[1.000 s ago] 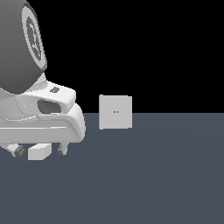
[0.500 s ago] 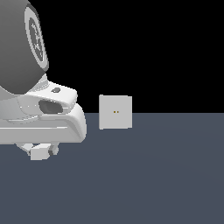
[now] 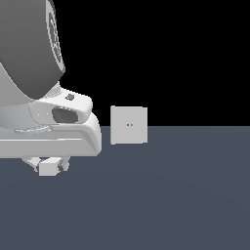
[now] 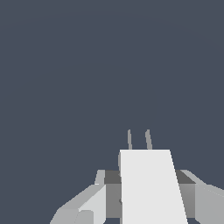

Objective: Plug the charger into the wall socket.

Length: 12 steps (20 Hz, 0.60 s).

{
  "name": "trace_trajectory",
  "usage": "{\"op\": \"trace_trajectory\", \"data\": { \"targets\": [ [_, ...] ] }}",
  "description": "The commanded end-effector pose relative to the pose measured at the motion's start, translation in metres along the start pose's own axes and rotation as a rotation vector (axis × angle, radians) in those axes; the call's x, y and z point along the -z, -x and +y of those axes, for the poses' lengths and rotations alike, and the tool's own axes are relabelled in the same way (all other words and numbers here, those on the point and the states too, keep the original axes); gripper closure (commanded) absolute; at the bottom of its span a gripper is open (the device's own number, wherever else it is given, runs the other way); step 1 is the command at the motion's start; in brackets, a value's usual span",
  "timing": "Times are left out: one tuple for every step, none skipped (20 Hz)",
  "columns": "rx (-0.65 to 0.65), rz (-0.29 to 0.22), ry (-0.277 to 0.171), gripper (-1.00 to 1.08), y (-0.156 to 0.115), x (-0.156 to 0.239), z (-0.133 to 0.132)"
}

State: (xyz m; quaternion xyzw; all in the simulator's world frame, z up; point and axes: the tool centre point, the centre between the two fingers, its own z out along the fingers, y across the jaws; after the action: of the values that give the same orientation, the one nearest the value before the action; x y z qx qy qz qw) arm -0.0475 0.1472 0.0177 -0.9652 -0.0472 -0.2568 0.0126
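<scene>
Surface: flat, plain slate-grey counter (image 3: 185, 195)
Standing on it: upright white wall socket (image 3: 129, 125), at the counter's far edge, in the centre of the exterior view
Socket face: two tiny orange dots at its centre

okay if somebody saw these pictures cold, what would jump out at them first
The huge white and grey robot arm fills the exterior view's left, its gripper shut on the small off-white charger. In the exterior view's centre, apart from it, the wall socket stands upright on the dark floor.
</scene>
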Motion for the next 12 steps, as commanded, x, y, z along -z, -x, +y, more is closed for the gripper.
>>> {"op": "trace_trajectory", "data": {
  "targets": [
    [0.005,0.001,-0.002,1.08,-0.001,0.004,0.008],
    [0.007,0.001,-0.004,1.08,-0.002,0.005,0.012],
    [0.01,0.001,-0.005,1.08,-0.003,0.007,0.016],
    [0.013,0.002,-0.007,1.08,-0.003,0.009,0.021],
    [0.017,0.002,-0.009,1.08,-0.004,0.012,0.025],
    [0.02,0.002,-0.011,1.08,-0.005,0.014,0.03],
    [0.024,0.002,-0.013,1.08,-0.006,0.016,0.036],
    [0.028,0.002,-0.015,1.08,-0.007,0.019,0.041],
    [0.032,0.003,-0.017,1.08,-0.008,0.021,0.047],
    [0.036,0.003,-0.019,1.08,-0.009,0.024,0.053],
    [0.04,0.003,-0.021,1.08,-0.01,0.026,0.059],
    [0.044,0.003,-0.023,1.08,-0.011,0.029,0.065]
  ]
}}
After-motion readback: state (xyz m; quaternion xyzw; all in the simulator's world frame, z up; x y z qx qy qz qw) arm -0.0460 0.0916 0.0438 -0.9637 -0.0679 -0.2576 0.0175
